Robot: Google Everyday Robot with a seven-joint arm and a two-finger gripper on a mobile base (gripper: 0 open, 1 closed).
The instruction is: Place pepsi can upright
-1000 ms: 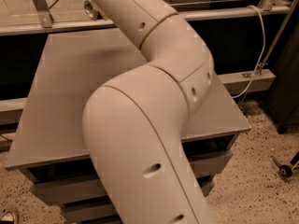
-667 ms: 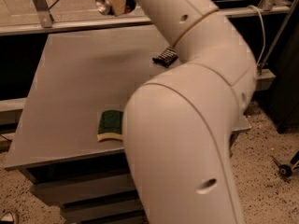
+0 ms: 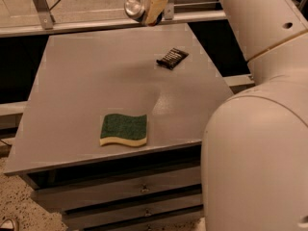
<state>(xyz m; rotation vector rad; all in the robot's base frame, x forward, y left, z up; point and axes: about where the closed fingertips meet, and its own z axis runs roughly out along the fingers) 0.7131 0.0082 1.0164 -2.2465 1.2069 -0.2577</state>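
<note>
My gripper (image 3: 146,5) is at the top centre of the camera view, above the far edge of the grey table (image 3: 86,76). It is shut on the pepsi can (image 3: 134,4), held in the air on its side. The can's round silver end faces the camera and its blue body is mostly hidden behind that end and a finger (image 3: 155,7). The can touches nothing else.
A green and yellow sponge (image 3: 124,129) lies near the table's front edge. A dark snack-bar wrapper (image 3: 172,57) lies at the back right. My large white arm (image 3: 255,129) fills the right side. A metal rail (image 3: 86,25) runs behind the table.
My arm has swung to the right, uncovering the table, the sponge and the wrapper. The gripper with the can stays high above the table's far edge.
</note>
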